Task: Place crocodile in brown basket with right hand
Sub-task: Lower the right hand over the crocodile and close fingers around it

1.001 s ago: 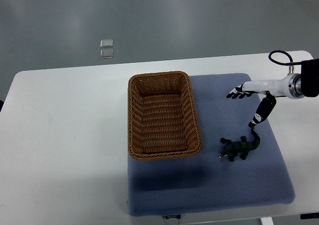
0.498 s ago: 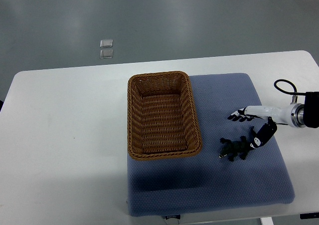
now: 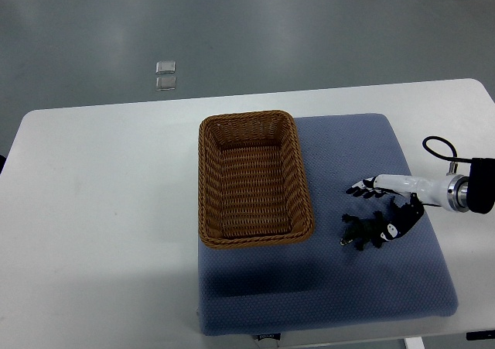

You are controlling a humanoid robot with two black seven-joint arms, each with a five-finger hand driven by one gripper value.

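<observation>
A small dark green toy crocodile [image 3: 362,231] lies on the blue mat [image 3: 325,287], to the right of the brown wicker basket [image 3: 254,179]. My right hand [image 3: 380,203] reaches in from the right edge and hovers right over the crocodile's tail end. Its fingers [image 3: 363,187] are spread over the mat just beyond the toy, and the thumb [image 3: 402,224] hangs down against the tail. The hand is open, not closed around the toy. The basket holds nothing. My left arm does not show.
The blue mat covers the right half of the white table [image 3: 100,210]. A black cable loop [image 3: 435,146] sticks up from my right wrist. Two small clear squares [image 3: 165,75] lie on the grey floor beyond the table.
My right hand has come down and toward the near side, from above the mat's right edge to just over the crocodile's tail. The crocodile and basket have stayed where they were.
</observation>
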